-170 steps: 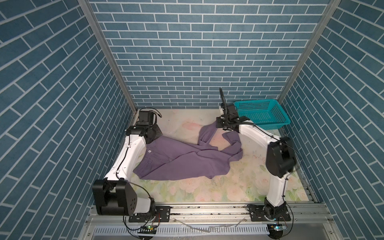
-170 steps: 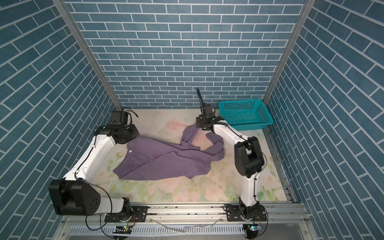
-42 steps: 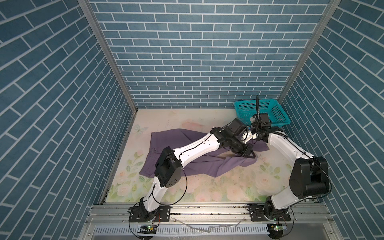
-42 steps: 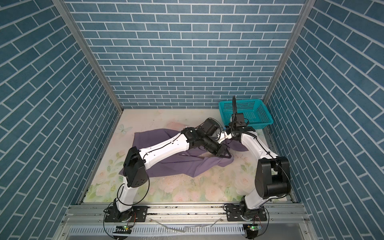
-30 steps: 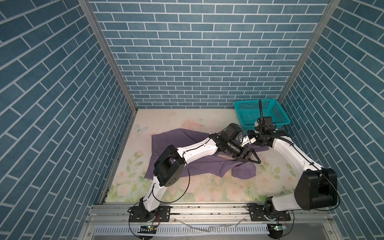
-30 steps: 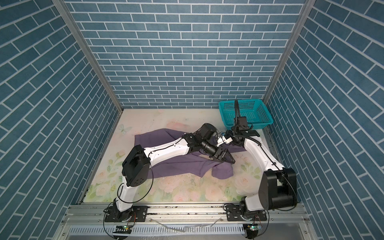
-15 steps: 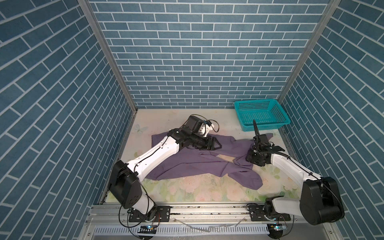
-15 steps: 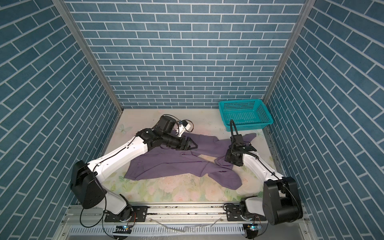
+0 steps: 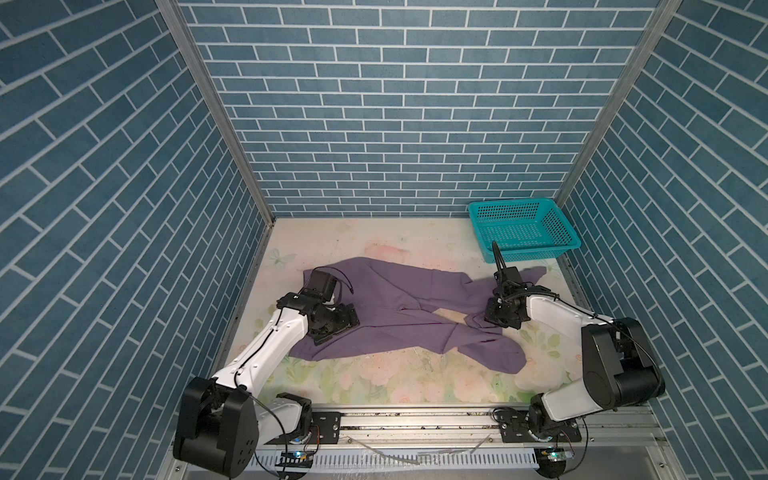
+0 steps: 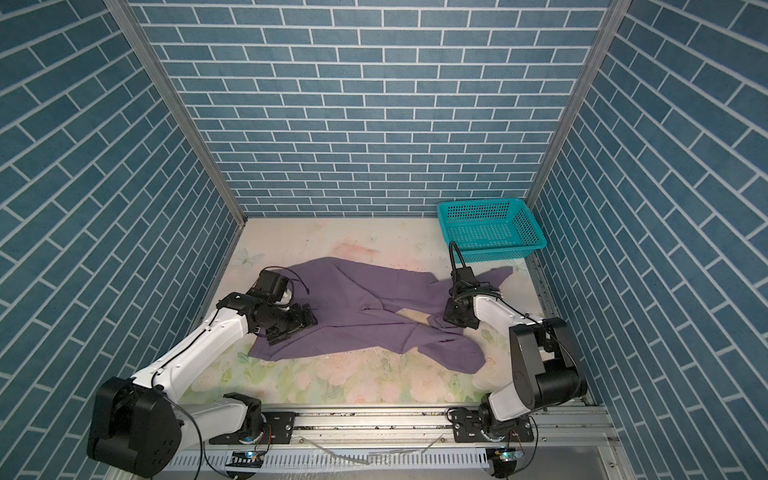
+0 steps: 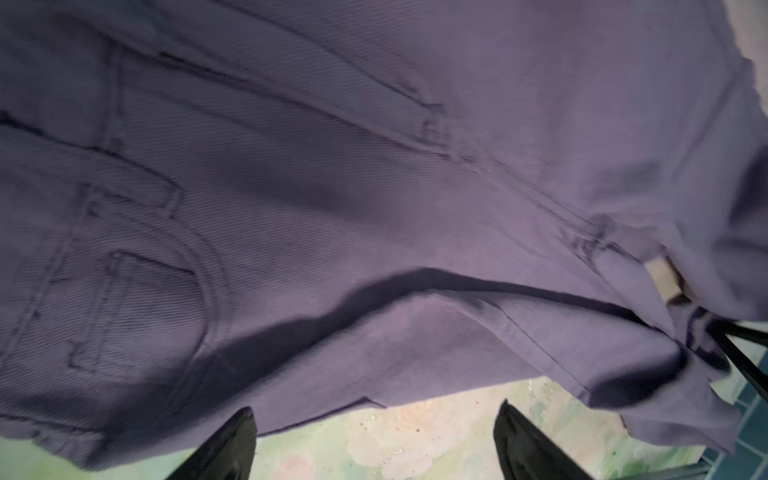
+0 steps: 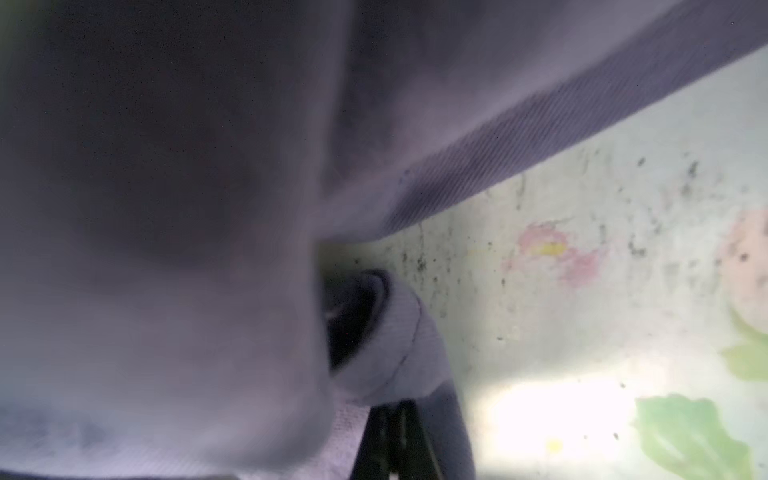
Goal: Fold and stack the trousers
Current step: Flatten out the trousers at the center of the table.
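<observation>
Teal mesh basket (image 9: 534, 250) sits in the table's 1 o'clock corner, with only its own perforated floor showing inside. The trousers (image 9: 386, 307) lie wholly outside it, spread unfolded on the floral mat (image 9: 374, 245) from 9 to 4 o'clock, legs crossing. One leg tip ends just beside the basket's near wall. Left gripper (image 11: 374, 415) is at 9 o'clock, claw apart over the pocket-side edge of the fabric. Right gripper (image 9: 496, 322) is at 3 o'clock, claw pinched together on a fold of leg fabric.
</observation>
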Motion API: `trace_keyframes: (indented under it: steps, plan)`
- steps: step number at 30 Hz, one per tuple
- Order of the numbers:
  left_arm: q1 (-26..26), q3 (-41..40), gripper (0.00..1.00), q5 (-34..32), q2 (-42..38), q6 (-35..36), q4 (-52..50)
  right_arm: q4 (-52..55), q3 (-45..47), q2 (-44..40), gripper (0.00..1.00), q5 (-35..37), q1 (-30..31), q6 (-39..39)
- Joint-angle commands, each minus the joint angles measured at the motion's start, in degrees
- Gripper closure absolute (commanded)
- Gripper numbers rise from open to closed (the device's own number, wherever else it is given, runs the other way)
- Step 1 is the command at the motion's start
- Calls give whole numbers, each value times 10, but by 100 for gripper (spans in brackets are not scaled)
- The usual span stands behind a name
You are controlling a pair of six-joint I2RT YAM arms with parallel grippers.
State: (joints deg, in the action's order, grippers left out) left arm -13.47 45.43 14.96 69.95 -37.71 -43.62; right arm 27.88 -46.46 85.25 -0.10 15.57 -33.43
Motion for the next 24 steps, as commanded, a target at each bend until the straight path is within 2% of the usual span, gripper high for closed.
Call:
trace_keyframes:
  steps: [1,7,12,17,21,24]
  plan:
    - [46,-15,9,-33,34,-4,21,46,-39,-62,100,36,-24,21]
    - [72,26,9,-129,119,4,55,134,-84,-200,100,114,-89,46]
    - [79,72,10,-153,193,10,59,189,-123,-271,100,184,-124,48]
    - [86,94,11,-166,240,18,61,201,-122,-346,100,263,-163,36]
    - [100,99,16,-169,263,23,63,193,-118,-394,100,279,-195,28]
    - [111,99,20,-165,276,28,72,169,-115,-426,100,262,-210,19]
